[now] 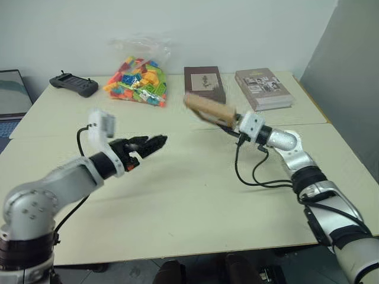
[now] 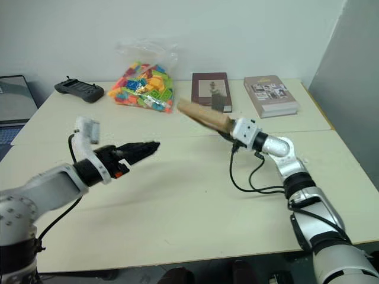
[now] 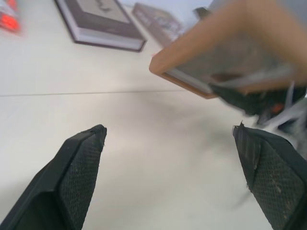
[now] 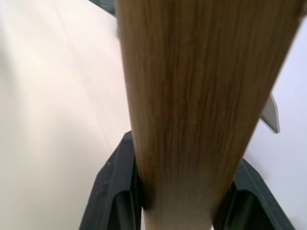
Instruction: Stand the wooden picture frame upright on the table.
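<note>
The picture frame [image 1: 208, 109] is held clear above the surface [image 1: 189, 195], clamped in the right tool [image 4: 180, 191] — long axis near level, pointing toward the spread-open left tool [image 3: 177, 182].

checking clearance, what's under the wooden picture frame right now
Bare table lies under the wooden picture frame, which the right gripper holds up in the air. The frame's underside cannot be seen.

Light-wood picture frame [image 1: 209, 110]; cream table [image 1: 177, 195]; multicoloured bricks [image 1: 137, 81]; maroon book [image 1: 204, 83].
</note>
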Robot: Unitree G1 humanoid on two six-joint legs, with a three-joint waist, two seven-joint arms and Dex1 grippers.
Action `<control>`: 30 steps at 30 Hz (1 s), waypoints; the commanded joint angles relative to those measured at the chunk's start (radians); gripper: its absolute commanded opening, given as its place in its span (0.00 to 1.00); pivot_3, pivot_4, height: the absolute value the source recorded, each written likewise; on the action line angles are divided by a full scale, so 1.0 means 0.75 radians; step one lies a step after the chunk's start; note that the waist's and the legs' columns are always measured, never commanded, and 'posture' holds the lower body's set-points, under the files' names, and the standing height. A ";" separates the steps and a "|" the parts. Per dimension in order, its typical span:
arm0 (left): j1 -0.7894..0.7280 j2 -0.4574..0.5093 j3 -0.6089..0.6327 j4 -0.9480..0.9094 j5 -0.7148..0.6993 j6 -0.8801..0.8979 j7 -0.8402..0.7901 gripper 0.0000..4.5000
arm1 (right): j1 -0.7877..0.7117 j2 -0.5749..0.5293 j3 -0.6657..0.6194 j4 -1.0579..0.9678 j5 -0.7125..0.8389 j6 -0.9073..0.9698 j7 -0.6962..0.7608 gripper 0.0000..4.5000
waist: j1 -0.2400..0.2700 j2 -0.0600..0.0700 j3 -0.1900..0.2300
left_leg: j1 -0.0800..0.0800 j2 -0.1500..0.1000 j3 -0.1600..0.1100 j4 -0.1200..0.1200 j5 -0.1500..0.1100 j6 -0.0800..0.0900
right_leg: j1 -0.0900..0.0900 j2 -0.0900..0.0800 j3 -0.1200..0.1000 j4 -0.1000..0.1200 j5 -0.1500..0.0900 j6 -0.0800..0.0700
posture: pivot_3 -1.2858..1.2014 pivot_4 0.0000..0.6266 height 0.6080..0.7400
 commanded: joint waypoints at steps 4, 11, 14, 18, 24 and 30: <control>0.178 -0.075 -0.166 -0.251 0.544 -0.323 -0.149 1.00 | -0.104 0.108 -0.190 -0.095 0.298 0.763 0.256 0.30 | 0.013 0.001 0.000 | -0.001 -0.002 0.000 -0.001 -0.001 0.002 | -0.001 -0.001 0.001 0.000 0.000 0.000 | 0.52 0.24 1.00; 0.274 -0.198 -0.225 -0.313 0.680 -0.361 -0.173 1.00 | -0.078 0.171 -0.173 0.111 0.194 0.779 0.396 0.30 | 0.033 0.001 0.000 | -0.002 -0.002 0.000 0.000 -0.005 0.009 | -0.002 -0.002 0.000 0.000 0.000 0.000 | 0.52 0.24 1.00; 0.294 -0.245 -0.230 -0.313 0.726 -0.368 -0.169 1.00 | -0.068 0.201 -0.185 0.204 0.139 0.706 0.353 0.30 | 0.034 0.001 0.000 | -0.002 -0.002 0.000 0.000 -0.005 0.009 | -0.002 -0.002 -0.001 0.000 0.000 0.000 | 0.52 0.24 1.00; 0.303 -0.271 -0.229 -0.312 0.772 -0.361 -0.198 1.00 | -0.074 0.217 -0.223 0.247 0.115 0.678 0.334 0.30 | 0.032 0.000 0.000 | -0.001 -0.002 0.001 0.000 -0.005 0.009 | -0.002 -0.001 -0.001 0.001 0.000 0.000 | 0.52 0.24 1.00; 0.249 -0.288 -0.224 -0.243 0.824 -0.354 -0.258 1.00 | -0.052 0.193 -0.259 0.208 0.107 0.715 0.354 0.62 | 0.034 0.000 0.000 | -0.001 -0.002 0.001 0.000 -0.005 0.009 | -0.001 -0.001 -0.001 0.002 0.000 0.000 | 0.52 0.24 1.00; 0.203 -0.268 -0.206 -0.177 0.852 -0.357 -0.347 1.00 | 0.123 0.038 -0.230 -0.066 0.092 0.837 0.478 0.88 | 0.042 0.000 0.000 | -0.002 -0.002 0.000 0.001 -0.005 0.009 | 0.000 -0.002 -0.002 0.000 0.000 0.000 | 0.52 0.24 1.00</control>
